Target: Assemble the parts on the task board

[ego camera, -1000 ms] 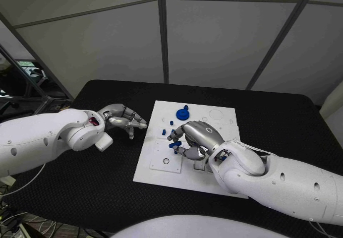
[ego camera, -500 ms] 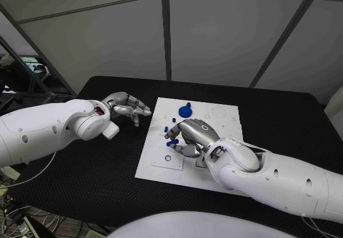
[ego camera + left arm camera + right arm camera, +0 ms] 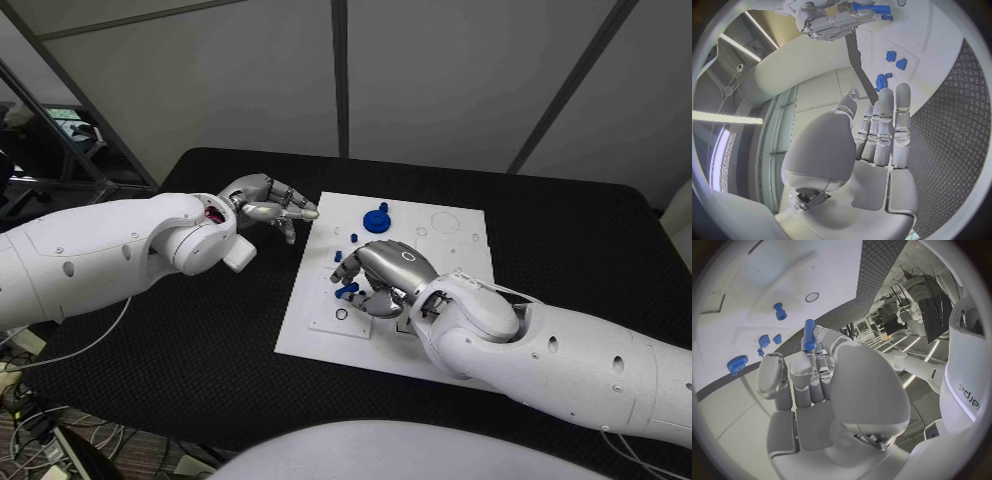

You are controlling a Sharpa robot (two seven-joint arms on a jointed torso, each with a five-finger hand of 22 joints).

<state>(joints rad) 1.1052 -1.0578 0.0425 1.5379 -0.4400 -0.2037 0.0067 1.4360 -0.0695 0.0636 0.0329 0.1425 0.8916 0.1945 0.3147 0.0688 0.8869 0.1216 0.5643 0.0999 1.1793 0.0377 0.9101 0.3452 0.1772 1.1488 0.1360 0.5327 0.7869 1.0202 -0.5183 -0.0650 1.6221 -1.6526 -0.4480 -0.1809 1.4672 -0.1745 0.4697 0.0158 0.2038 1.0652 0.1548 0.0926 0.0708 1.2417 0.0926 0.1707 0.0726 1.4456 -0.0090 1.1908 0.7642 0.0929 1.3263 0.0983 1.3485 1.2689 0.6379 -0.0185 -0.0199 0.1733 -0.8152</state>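
– Since a second ago, has the peg point(image 3: 809, 335) moved?
– Barely. It sits over the board's point(image 3: 433, 340) near-left part, pinched at the right hand's point(image 3: 387, 275) fingertips and standing upright among them in the right wrist view. That hand has kept its place, palm down over the board's middle.
– What has changed, then?
– The left hand point(image 3: 267, 205). It has crept toward the board's far-left corner and now hangs just off that edge, over the table point(image 3: 188, 330). Its fingers are straight, side by side, and hold nothing.
– What does that mean for the job?
– My guess is that the peg is about to be seated, and the left hand is coming in to steady the board or take the next part. None of that is done yet.
– What else is on the board?
– A gear point(image 3: 376, 220) at the far side and small loose parts point(image 3: 353, 240) just near of it, between the gear and the right hand. A ring hole point(image 3: 339, 318) lies near the left edge.
– Is anything in the way?
– The right hand's own bulk hides part of the board from the head view. The loose parts lie close to its fingers and could be nudged. Whether the peg tip touches the board, I cannot tell.
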